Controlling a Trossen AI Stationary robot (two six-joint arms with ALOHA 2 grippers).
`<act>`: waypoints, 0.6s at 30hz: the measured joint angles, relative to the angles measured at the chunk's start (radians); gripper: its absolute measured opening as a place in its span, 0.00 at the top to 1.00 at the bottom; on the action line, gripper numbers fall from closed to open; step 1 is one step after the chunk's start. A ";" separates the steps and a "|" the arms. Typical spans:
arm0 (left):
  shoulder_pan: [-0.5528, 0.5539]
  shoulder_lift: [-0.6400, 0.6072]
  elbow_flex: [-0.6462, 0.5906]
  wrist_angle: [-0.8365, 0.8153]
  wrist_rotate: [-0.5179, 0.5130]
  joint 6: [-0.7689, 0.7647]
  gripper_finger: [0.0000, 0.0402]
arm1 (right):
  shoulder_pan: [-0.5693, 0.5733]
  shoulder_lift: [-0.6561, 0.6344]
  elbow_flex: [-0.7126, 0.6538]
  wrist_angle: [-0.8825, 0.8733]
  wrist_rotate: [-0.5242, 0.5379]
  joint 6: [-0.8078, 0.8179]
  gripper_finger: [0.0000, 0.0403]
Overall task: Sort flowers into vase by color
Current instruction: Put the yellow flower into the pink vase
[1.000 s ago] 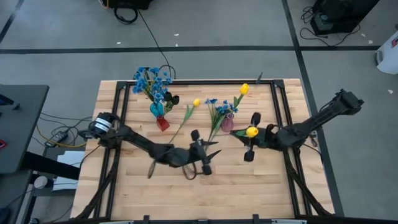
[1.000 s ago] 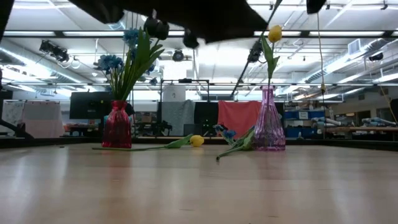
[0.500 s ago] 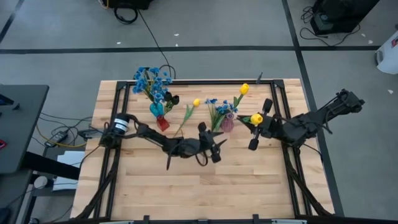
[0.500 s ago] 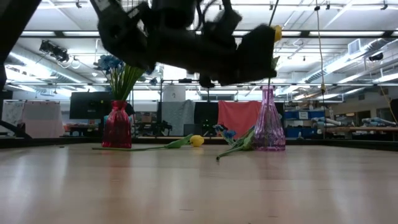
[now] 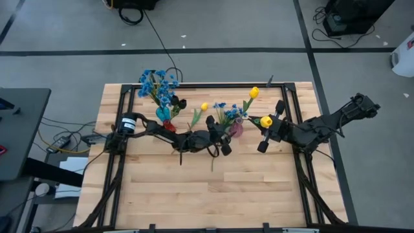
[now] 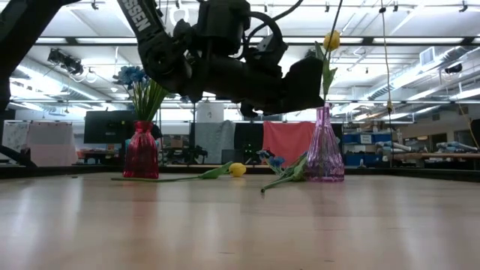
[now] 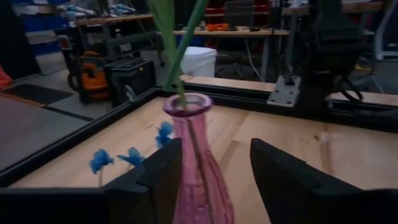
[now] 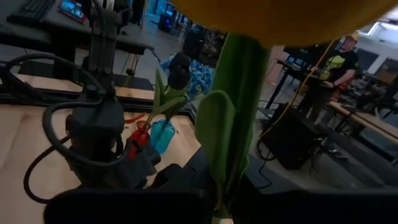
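1. Left gripper [image 5: 223,138], fingers spread, empty, is held just before the pink vase [image 5: 237,128]; blue sprigs [image 5: 224,111] lie beside it.
2. Right gripper [image 5: 267,133] is pinched on a yellow tulip [image 5: 266,122].
3. One yellow tulip [image 5: 254,92] is seen in the pink vase; blue blossoms [image 5: 157,84] in the red vase [image 5: 169,127].

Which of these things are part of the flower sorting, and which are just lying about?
Part of the job:
- pink vase holding a yellow tulip
- red vase with blue flowers
- yellow tulip in the right pincer
- loose tulip on the table
- left pincer, near the pink vase

Just about:
- cables on the floor
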 joint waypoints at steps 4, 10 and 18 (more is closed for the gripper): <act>0.007 0.000 0.000 0.002 0.010 0.000 0.40 | -0.028 -0.012 0.000 -0.050 -0.046 0.055 0.91; 0.036 0.000 0.000 0.002 0.047 0.000 0.28 | -0.062 -0.031 0.008 -0.073 -0.113 0.092 0.91; 0.077 0.013 0.024 0.014 0.127 -0.020 0.26 | -0.064 -0.032 0.082 -0.178 -0.127 0.140 0.91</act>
